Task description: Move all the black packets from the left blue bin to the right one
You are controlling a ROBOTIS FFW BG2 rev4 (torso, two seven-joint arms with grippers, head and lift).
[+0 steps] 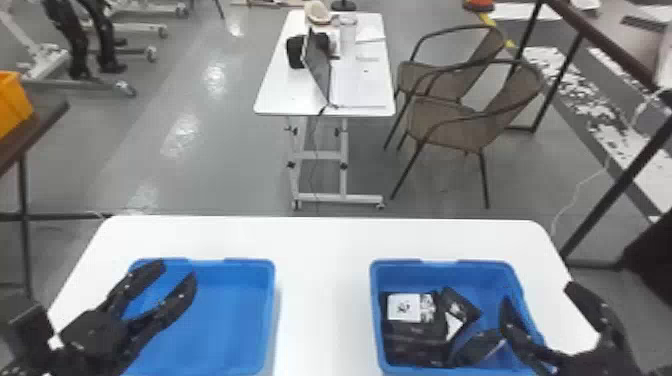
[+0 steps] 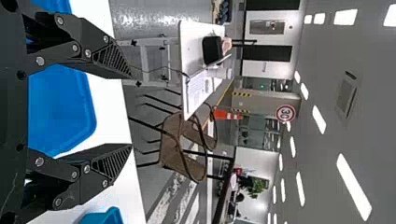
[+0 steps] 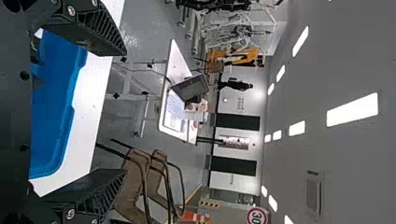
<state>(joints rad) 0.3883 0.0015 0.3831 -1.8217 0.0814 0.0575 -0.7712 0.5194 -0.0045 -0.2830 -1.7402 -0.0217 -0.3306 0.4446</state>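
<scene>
Right gripper (image 1: 539, 292) is gaping wide, gripping nothing, one finger hanging over the right bin (image 1: 472, 276), the other hanging outside it. Left gripper (image 1: 178, 271) is standing open too, gripping nothing, over the outer side of the left bin (image 1: 220, 320). And the packets (image 1: 415, 330)! They're lying heaped in the right bin, inward of the right gripper, one leaning near its inner finger. They're looking light and soft, likely slippery where the wrapping is shining, so any regrip is wanting a gentle squeeze across a packet's middle, clear of the corners; nothing is seeming fragile. The job is looking all but done. Beyond both grippers the table (image 1: 325, 245) is stretching away, and farther off chairs (image 1: 445, 122) are standing.
</scene>
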